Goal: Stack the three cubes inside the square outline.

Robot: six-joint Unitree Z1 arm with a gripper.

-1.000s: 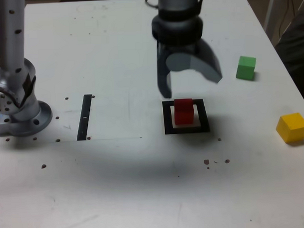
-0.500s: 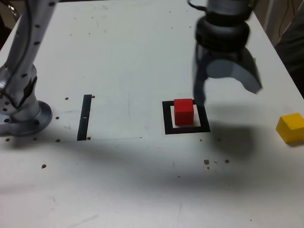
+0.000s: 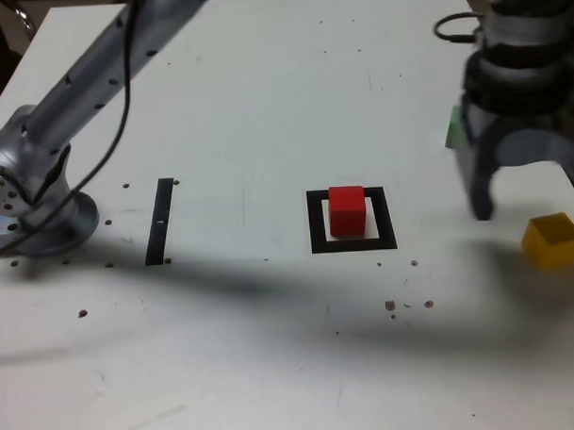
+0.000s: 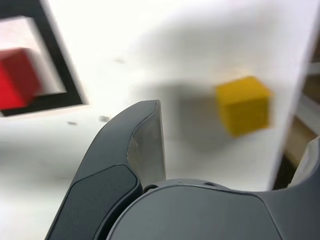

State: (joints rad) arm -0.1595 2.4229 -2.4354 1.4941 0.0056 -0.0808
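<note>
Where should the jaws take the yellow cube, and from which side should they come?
From above, probably. The yellow cube sits flat on the table, alone near the exterior view's right edge, turned slightly askew. Close the jaws on two opposite upright faces, matching that turn. The open gripper is already close by, and nothing crowds the cube.

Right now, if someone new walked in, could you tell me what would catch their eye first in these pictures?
Probably the red cube sitting alone inside the black square outline near the middle of the white table. Next, the big open gripper hanging at the exterior view's right, just above and beside the yellow cube. The green cube is almost hidden behind the gripper.
</note>
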